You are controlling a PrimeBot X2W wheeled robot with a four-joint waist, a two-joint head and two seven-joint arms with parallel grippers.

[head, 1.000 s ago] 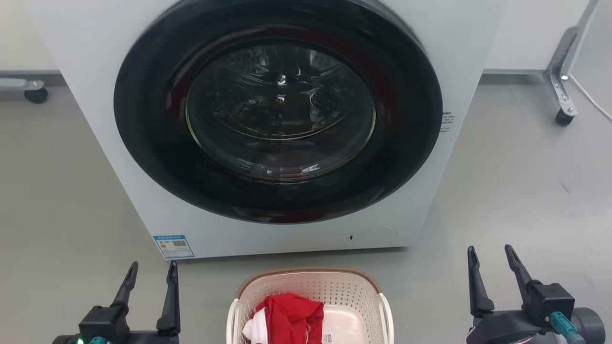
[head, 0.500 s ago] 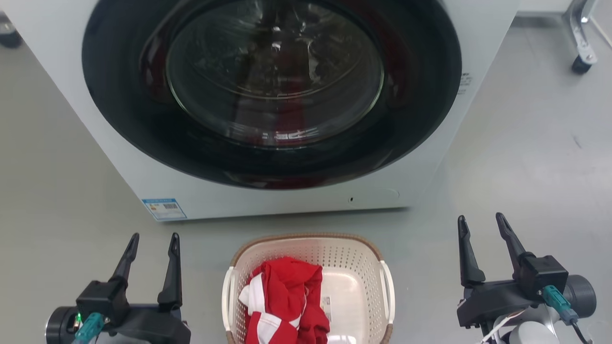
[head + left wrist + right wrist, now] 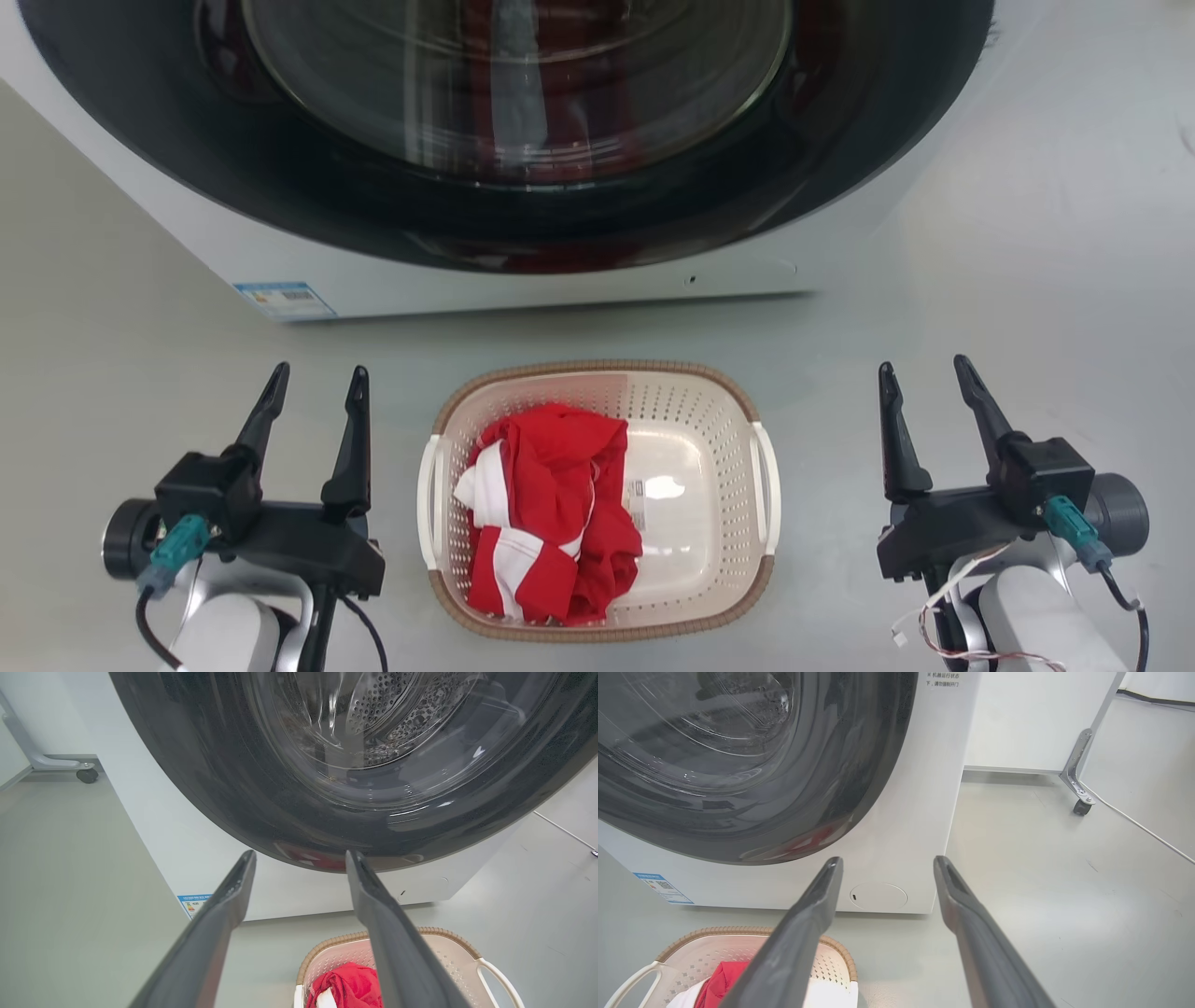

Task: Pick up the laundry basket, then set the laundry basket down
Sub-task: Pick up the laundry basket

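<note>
Laundry basket [image 3: 695,411] sits flat on the floor [image 3: 1027,280], just in front of the lower edge of the washing machine [image 3: 523,285], dead centre between your two arms. Inside, a red and white garment [image 3: 551,504] lies bunched toward the basket's left side, and the right half of its bottom is bare. The left loop handle [image 3: 428,499] faces your left gripper [image 3: 318,373], and the right loop handle [image 3: 771,490] faces your right gripper [image 3: 922,366]. Both grippers are spread wide and carry nothing. Their fingers point toward the machine, and each one is beside its handle but clear of it.

By my read you're in the approach: the pick-up hasn't begun and the basket isn't touched. The next move, I'd say, calls for both arms to come inward and down together. Get a loop or the rim between the fingers on each side, then pinch evenly. Mind the balance, too. The cloth sits off to the left, so a lopsided lift could tip it.
</note>
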